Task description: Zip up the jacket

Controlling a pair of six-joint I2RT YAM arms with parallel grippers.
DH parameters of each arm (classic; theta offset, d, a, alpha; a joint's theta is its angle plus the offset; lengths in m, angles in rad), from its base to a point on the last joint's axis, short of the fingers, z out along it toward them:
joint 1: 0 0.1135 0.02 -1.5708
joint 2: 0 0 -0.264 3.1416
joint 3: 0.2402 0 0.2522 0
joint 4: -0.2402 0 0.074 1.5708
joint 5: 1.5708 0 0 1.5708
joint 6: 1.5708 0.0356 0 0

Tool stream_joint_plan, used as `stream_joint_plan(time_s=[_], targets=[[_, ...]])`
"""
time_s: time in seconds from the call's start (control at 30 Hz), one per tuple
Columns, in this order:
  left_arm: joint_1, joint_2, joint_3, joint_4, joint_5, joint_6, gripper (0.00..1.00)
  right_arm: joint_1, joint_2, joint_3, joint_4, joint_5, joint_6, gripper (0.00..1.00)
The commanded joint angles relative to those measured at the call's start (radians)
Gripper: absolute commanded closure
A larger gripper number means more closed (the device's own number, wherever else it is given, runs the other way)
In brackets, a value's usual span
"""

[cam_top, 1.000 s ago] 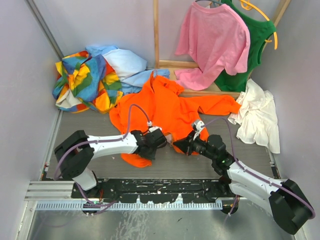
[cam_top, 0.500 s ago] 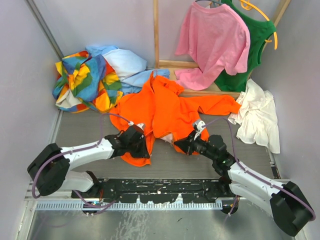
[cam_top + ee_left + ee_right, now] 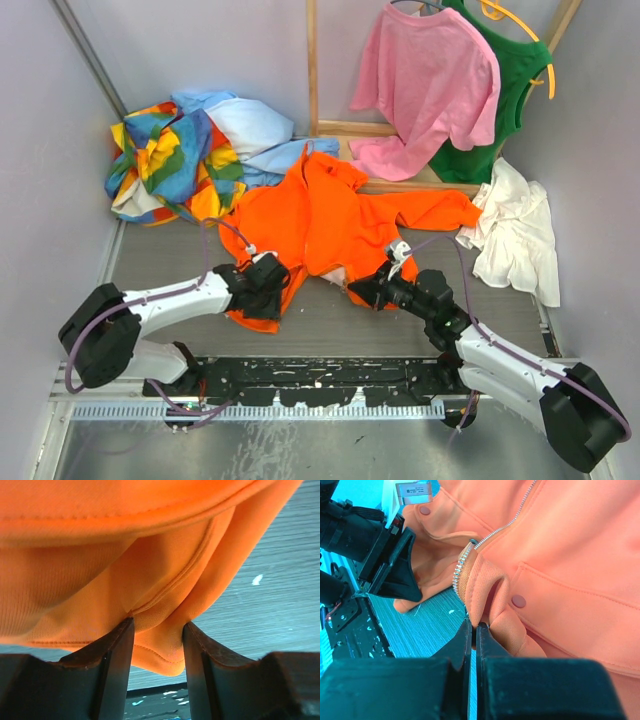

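Grey wood-grain table [image 3: 330, 325] boards are enclosed by pale walls, and the jacket [image 3: 340, 215] is spread across the middle, with its lower edge nearest the arms. The left gripper [image 3: 158, 626] is set at the jacket's lower left corner. Its fingers [image 3: 117, 655] are held partly apart, and a fold of orange hem is bunched in the gap, touching both inner faces. Whether that fold is pinched or only lying there cannot be settled from the wrist view. The right gripper [image 3: 473, 625] is placed at the lower front edge, beside the bottom end of the zipper [image 3: 495, 530]. Its fingers are closed almost flat together, and a thin edge of the hem appears to be clamped between them. A single row of metal teeth is seen running up one front edge. A pink shirt [image 3: 425, 80] and a green top [image 3: 505, 95] are hung at the back right, a white cloth [image 3: 515, 230] is heaped below them, and a patchwork heap [image 3: 170, 160] is piled at the back left.
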Motion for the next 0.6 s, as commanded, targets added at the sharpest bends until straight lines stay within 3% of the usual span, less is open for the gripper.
stream_joint_plan(time_s=[0.0, 0.13, 0.27, 0.57], targets=[[-0.003, -0.055, 0.037, -0.158, -0.133, 0.029, 0.54, -0.004, 0.008, 0.010, 0.040, -0.003, -0.011, 0.99], [-0.043, -0.139, 0.094, -0.207, -0.125, 0.026, 0.47, -0.005, 0.013, 0.010, 0.040, -0.007, -0.011, 0.99], [-0.148, -0.151, 0.172, -0.289, -0.210, -0.005, 0.45, -0.004, 0.015, 0.011, 0.041, -0.008, -0.010, 0.99], [-0.273, 0.061, 0.269, -0.347, -0.314, -0.040, 0.48, -0.004, 0.030, 0.012, 0.046, -0.008, -0.006, 0.99]])
